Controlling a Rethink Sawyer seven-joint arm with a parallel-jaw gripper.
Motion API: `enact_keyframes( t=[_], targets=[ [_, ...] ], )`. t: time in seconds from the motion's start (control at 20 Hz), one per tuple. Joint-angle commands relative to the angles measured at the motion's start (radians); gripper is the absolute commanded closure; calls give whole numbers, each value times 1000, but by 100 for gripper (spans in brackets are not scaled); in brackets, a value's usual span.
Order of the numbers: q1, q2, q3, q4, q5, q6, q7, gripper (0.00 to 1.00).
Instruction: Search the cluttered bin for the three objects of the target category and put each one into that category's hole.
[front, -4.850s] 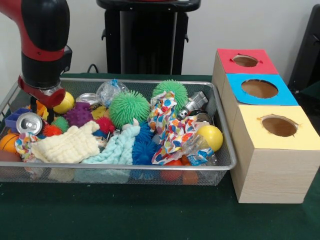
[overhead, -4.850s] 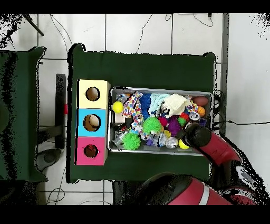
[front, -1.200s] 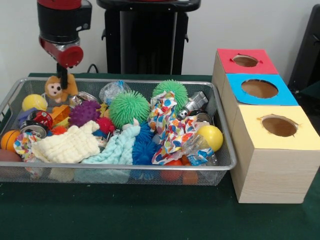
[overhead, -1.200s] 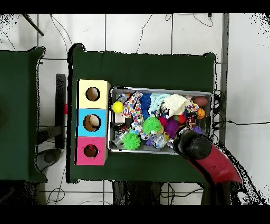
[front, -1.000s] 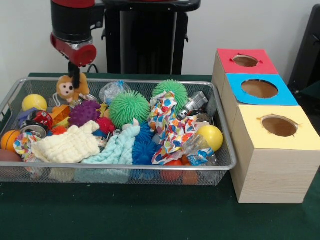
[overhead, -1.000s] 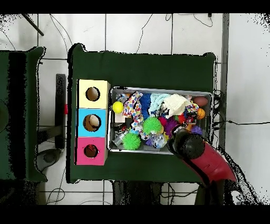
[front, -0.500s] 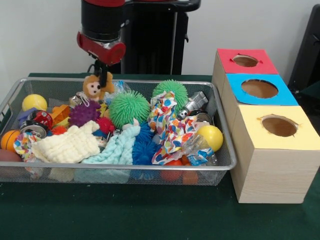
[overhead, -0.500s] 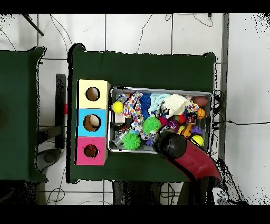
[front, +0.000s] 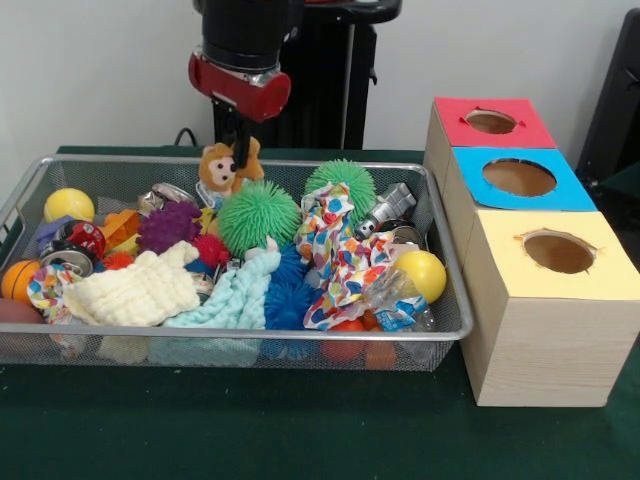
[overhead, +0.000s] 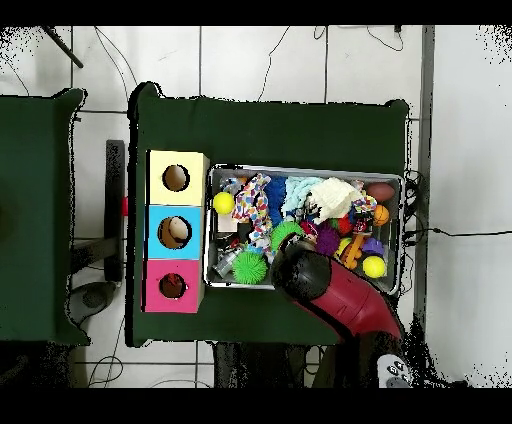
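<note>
A small orange plush monkey (front: 222, 167) hangs just above the far edge of the wire mesh bin (front: 300, 338), over a green spiky ball (front: 258, 215). My gripper (front: 240, 150) is shut on the monkey from above. To the right of the bin stand three wooden boxes with round holes: the red box (front: 493, 122), the blue box (front: 520, 178) and the yellow box (front: 556, 252). In the overhead view the arm's wrist (overhead: 300, 272) covers the gripper and the monkey, at the bin's edge nearest the robot's base.
The bin holds a second green spiky ball (front: 340, 180), a purple spiky ball (front: 165, 227), two yellow balls (front: 422, 272), a patterned cloth (front: 340, 250), a cream cloth (front: 130, 290), a teal cloth (front: 232, 298) and a metal part (front: 388, 208).
My gripper rose from the bin's left corner with the monkey and has carried it rightward along the far edge, now roughly mid-bin.
</note>
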Motion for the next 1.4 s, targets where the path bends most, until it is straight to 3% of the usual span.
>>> enact_keyframes(
  t=[0.05, 0.4, 0.6, 0.95, 1.15, 1.4],
  targets=[
    [-15, -29, 73, 69, -2, 66, 137, 100],
    [-103, -49, 99, 126, -125, 17, -15, 100],
    [-169, -86, 136, 132, -222, 51, -117, 100],
    [-238, -115, 219, 186, -372, -1, -110, 100],
    [-264, -75, 203, 150, -475, -66, -87, 100],
    [-345, -47, 230, 80, -580, -46, -120, 100]
  ],
)
